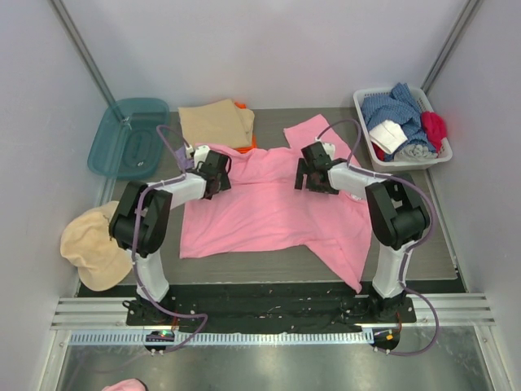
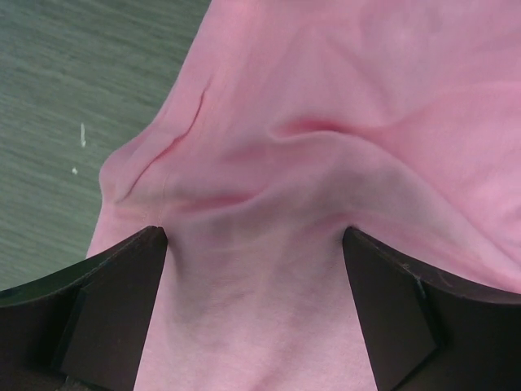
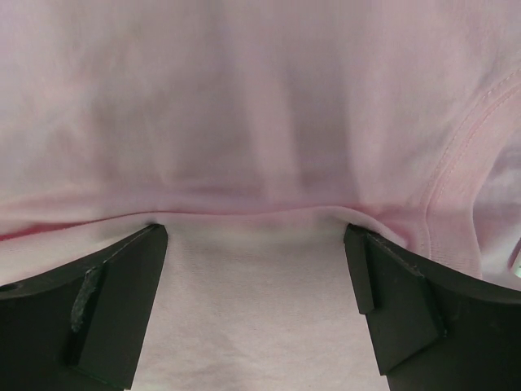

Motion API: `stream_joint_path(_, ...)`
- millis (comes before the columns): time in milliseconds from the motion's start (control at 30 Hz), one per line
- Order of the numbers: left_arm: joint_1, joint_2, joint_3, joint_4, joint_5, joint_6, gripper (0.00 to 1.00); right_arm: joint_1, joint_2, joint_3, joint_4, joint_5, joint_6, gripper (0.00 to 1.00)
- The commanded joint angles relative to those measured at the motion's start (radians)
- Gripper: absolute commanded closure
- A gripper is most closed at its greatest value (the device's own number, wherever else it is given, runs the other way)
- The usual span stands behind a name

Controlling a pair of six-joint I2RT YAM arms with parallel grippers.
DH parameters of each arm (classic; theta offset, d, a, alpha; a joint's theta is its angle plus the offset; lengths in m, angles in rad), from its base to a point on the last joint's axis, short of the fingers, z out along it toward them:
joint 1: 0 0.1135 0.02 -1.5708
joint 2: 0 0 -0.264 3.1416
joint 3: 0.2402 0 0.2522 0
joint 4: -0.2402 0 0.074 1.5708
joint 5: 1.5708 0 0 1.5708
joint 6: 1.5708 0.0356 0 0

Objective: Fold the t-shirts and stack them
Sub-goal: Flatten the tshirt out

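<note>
Jaws on both arms stand wide apart, pressed down onto cloth and clamping nothing.

At the lower left of the overhead view a round tan cap (image 1: 91, 244) lies off the table's (image 1: 423, 236) edge. Above it, in the upper left, sits a teal plastic tub (image 1: 126, 137).

The left gripper (image 1: 215, 173) rests on the upper left corner of the pink t-shirt (image 1: 260, 216). Its wrist view shows the left gripper (image 2: 254, 236) with a raised ridge of the pink t-shirt (image 2: 326, 81) running between the spread fingers, and bare grey table (image 2: 65, 98) beyond the hem.

Just behind that gripper, at top centre, a folded tan t-shirt (image 1: 216, 122) lies on an orange t-shirt (image 1: 242, 105), which peeks out at the edge.

The pink shirt is spread across the middle, rumpled. One sleeve reaches up and another corner trails toward the lower right.

The right gripper (image 1: 308, 174) sits on the shirt's upper right part. Close up, the right gripper (image 3: 255, 232) has a shallow fold of the pink t-shirt (image 3: 260, 98) between its fingers.

At the upper right a white basket (image 1: 359, 98) holds blue checked cloth (image 1: 399, 102), something white (image 1: 388, 134) and something red (image 1: 434, 126).
</note>
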Motion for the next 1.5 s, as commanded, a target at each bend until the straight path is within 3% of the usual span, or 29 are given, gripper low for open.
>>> stream_joint_path(0, 0.029, 0.077, 0.061, -0.035, 0.007, 0.026, 0.05, -0.036, 0.095, 0.062, -0.013, -0.047, -0.016, 0.00)
stream_joint_path(233, 0.068, 0.121, 0.142, -0.054, 0.020, 0.051, 0.06, -0.067, 0.141, 0.139, -0.030, -0.052, -0.042, 0.00)
stream_joint_path(367, 0.076, 0.100, 0.165, -0.068, 0.021, 0.055, 0.06, -0.068, 0.082, 0.143, -0.033, -0.053, -0.056, 0.00)
stream_joint_path(600, 0.074, -0.202, 0.143, -0.101, 0.038, 0.074, 0.04, -0.068, -0.211, 0.076, -0.118, -0.007, -0.046, 0.00)
stream_joint_path(833, 0.053, -0.579, -0.184, -0.118, 0.087, -0.007, 0.04, -0.041, -0.428, -0.094, -0.269, -0.011, 0.057, 0.00)
stream_joint_path(1033, -0.021, -0.730, -0.376, -0.158, 0.078, -0.069, 0.05, 0.051, -0.560, -0.281, -0.321, 0.014, 0.158, 0.00)
stream_joint_path(1467, -0.032, -0.811, -0.416, -0.201, 0.073, -0.092, 0.04, 0.104, -0.673, -0.465, -0.202, -0.010, 0.201, 0.00)
